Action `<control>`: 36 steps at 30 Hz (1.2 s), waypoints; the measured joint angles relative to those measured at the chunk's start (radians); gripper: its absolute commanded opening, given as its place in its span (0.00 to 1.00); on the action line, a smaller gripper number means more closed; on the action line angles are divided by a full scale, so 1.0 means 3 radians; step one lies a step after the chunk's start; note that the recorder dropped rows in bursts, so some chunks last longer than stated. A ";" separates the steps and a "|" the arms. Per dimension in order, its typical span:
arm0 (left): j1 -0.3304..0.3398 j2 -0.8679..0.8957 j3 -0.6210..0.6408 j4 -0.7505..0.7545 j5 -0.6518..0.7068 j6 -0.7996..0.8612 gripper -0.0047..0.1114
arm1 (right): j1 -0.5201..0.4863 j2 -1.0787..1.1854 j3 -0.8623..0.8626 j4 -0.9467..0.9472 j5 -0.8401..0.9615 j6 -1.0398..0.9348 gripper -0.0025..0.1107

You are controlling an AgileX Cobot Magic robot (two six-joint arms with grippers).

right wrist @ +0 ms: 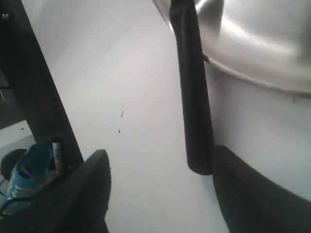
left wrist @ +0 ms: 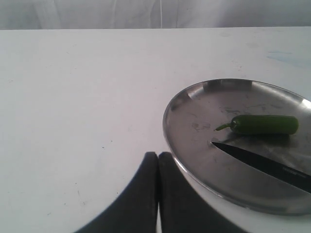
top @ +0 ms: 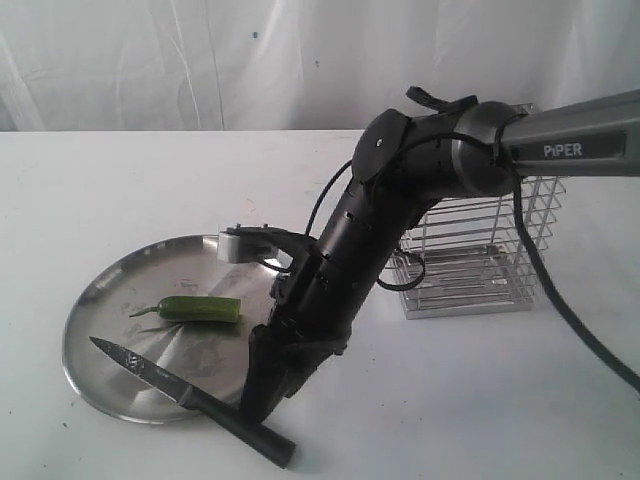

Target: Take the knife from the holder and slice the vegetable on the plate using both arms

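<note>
- The right gripper (right wrist: 160, 194) is seen spread wide over the table, its fingers on either side of the handle end of the knife (top: 190, 398); nothing is clamped, though one finger lies just beside the handle.
- The left gripper (left wrist: 158, 194) is closed on nothing and is held raised beside the plate (left wrist: 194, 170).
- The knife is laid flat, blade on the plate and handle out over the rim onto the table, probably so that the handle can be gripped from above.
- Its long axis runs diagonally in the exterior view, tip toward the plate's left edge.
- The vegetable (top: 195, 309) rests near the plate's middle, stem pointing left, roughly level, apart from the blade.
- The holder (top: 480, 250) stands behind the right arm.
</note>
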 measured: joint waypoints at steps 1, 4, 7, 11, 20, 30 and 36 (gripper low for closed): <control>0.0000 0.0000 0.0000 0.0000 0.0000 0.0000 0.04 | 0.0000 0.0001 0.0000 0.0005 0.0000 -0.0139 0.53; 0.0000 0.0000 0.0000 0.0000 0.0000 0.0000 0.04 | 0.0000 0.0004 0.0000 0.0023 0.0000 -0.0440 0.53; 0.0000 0.0000 0.0000 0.0000 0.0000 0.0000 0.04 | 0.0021 0.0010 0.0000 0.0036 -0.0137 -0.0475 0.53; 0.0000 0.0000 0.0000 0.0000 0.0000 0.0000 0.04 | 0.0141 0.0065 0.0000 0.0001 -0.0268 -0.0490 0.53; 0.0000 0.0000 0.0000 0.0000 0.0000 0.0000 0.04 | 0.0340 0.0086 0.0000 -0.0271 -0.0625 -0.0178 0.53; 0.0000 0.0000 0.0000 0.0000 0.0000 0.0000 0.04 | 0.0512 0.0249 0.0000 -0.0425 -0.0638 0.0223 0.53; 0.0000 0.0000 0.0000 0.0000 0.0000 0.0000 0.04 | 0.0534 0.0249 0.0006 -0.0425 -0.0773 0.0357 0.52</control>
